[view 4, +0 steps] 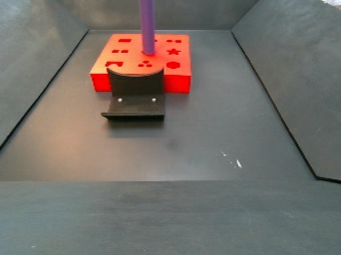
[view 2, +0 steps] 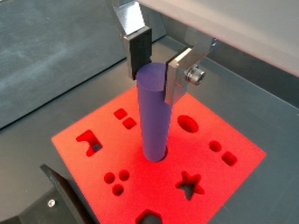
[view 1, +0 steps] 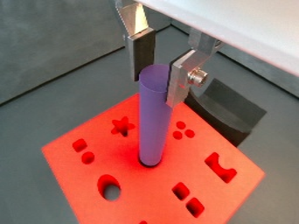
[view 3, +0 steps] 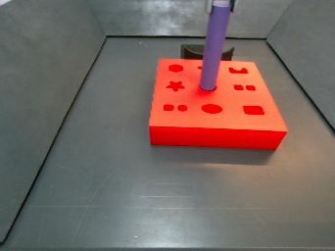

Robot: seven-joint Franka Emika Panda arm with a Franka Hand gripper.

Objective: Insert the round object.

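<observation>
The long purple round peg (view 1: 152,122) stands upright, its lower end in a hole near the middle of the red block (view 1: 100,144). It shows the same way in the other wrist view (view 2: 155,122) and in both side views (view 3: 213,49) (view 4: 147,30). My gripper (view 1: 160,86) straddles the peg's top end, a dark pad on one side and a silver finger plate on the other, shut on it; it also shows in a wrist view (view 2: 156,86). The gripper is out of frame in the other side view, and only its finger tips show in the one side view. The red block (view 3: 216,123) (view 4: 180,72) has several shaped holes.
The dark fixture (view 4: 134,102) stands on the floor against one side of the red block, and shows in the wrist views (view 1: 228,109) (view 2: 59,206) and behind the block (view 3: 194,51). Grey walls enclose the dark floor (view 3: 157,186).
</observation>
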